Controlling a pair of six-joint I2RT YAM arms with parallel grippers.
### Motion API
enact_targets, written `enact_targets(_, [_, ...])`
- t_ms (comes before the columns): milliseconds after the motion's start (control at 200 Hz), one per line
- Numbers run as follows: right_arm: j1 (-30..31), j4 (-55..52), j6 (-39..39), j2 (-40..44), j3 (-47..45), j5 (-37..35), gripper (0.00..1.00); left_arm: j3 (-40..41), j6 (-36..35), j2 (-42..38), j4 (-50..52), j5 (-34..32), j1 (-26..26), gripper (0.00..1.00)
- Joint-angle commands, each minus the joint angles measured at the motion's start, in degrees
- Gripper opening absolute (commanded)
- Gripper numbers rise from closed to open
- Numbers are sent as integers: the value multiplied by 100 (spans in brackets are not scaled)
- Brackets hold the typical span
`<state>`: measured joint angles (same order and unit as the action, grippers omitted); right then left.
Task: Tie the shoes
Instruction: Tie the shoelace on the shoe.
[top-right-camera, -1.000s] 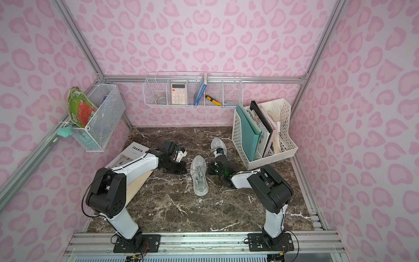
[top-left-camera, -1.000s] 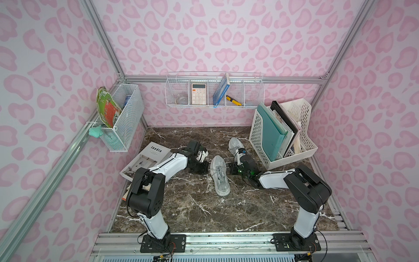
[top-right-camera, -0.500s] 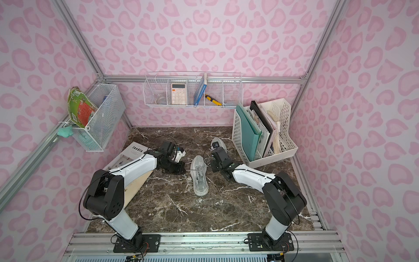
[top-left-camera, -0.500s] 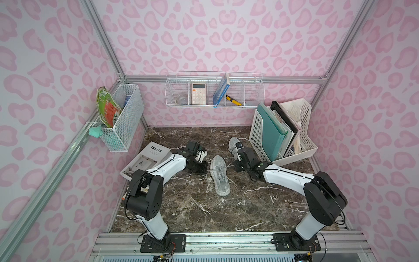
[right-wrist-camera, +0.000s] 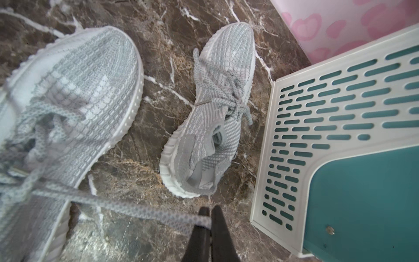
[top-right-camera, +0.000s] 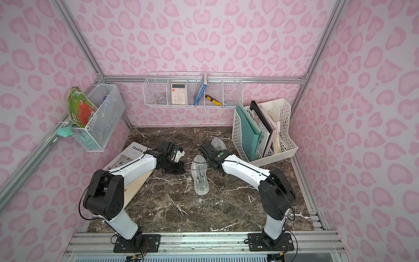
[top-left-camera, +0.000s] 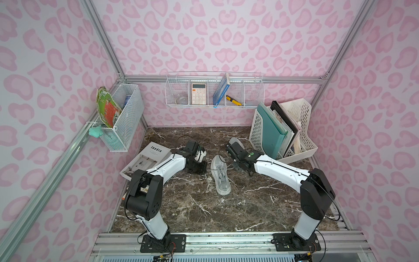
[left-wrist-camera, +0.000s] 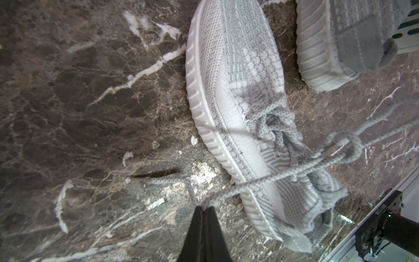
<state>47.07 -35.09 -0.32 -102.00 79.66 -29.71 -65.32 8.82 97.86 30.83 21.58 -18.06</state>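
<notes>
**Two claws, one lace end apiece: sneaker pair, tying part done**

1. Left claw (left-wrist-camera: 205, 207): black tapered fingers pressed together, pinching the tip of a grey-white braided lace strand (left-wrist-camera: 260, 183). The strand runs taut from the tip across the sole edge.
2. Right claw (right-wrist-camera: 210, 212): black fingers all but closed, with the second strand (right-wrist-camera: 136, 207) of the same lace caught between them and stretched straight.
3. Loose knot (left-wrist-camera: 344, 145): a single crossing of both strands, standing open above the tongue and not drawn down.
4. Near shoe (top-left-camera: 221, 175): a light grey knit low-top sneaker of open-mesh weave with a pale ribbed rubber sole. It lies flat mid-table between the two claws, heel toward the arm bases.
5. Far shoe (right-wrist-camera: 213, 113): the matching sneaker, close beside the near shoe and next to the file rack. Its lace is gathered over the instep in what looks like a finished bow.
6. Tabletop (top-left-camera: 204, 215): dark brown, marble-patterned, white-veined and glossy.
7. File rack (right-wrist-camera: 317, 102): white slotted plastic, rigid, holding a teal folder (right-wrist-camera: 362, 192).

Status, as judged: the far shoe looks done. On the near shoe only the first crossing is formed. Left to do are cinching that crossing, then forming the loops and the bow.
</notes>
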Motion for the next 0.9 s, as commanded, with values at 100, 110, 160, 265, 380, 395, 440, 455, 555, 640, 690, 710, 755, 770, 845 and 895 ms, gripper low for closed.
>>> enact_targets(100, [17,-449,-313,-159,52,-39,11,15,-3,-48,108,-31,5,0])
enact_targets(110, [3,-429,-318,-155,35,17,11,14,4,-53,108,-27,5,0])
enact_targets(160, [-39,-358,-331,-152,-47,160,10,12,1,-58,129,-53,5,0])
enact_targets(265, [-117,-366,-215,-182,-117,115,5,16,19,-108,128,-82,5,0])
enact_targets(380, [-305,-461,40,-183,-117,149,2,72,130,-197,95,-178,22,0])
enact_targets(395, [-330,-474,74,-173,-117,151,1,72,149,-206,91,-187,30,0])
enact_targets(440, [-412,-478,136,-133,-117,258,0,85,218,-244,118,-242,40,0])
enact_targets(455, [-436,-475,155,-111,-117,309,0,97,246,-248,135,-272,48,0])
enact_targets(555, [-583,-384,316,40,-471,757,0,276,542,-467,137,-401,57,0])
enact_targets(640, [-700,-197,481,152,-780,1211,0,526,840,-816,91,-596,111,0])
enact_targets(690, [-755,-73,548,204,-965,1473,0,648,982,-1025,116,-690,202,0])
enact_targets(710, [-763,-29,586,207,-1029,1547,0,694,1031,-1095,121,-703,248,0])
enact_targets(755, [-789,78,635,232,-1187,1704,0,797,1132,-1209,103,-737,343,0])
enact_targets(770, [-794,100,648,240,-1240,1751,0,827,1169,-1235,99,-755,373,0])
enact_targets(845, [-870,212,748,218,-1418,1985,0,966,1309,-1269,56,-775,473,0])
enact_targets(895, [-897,264,804,225,-1532,2071,0,1087,1397,-1296,-5,-778,558,0])
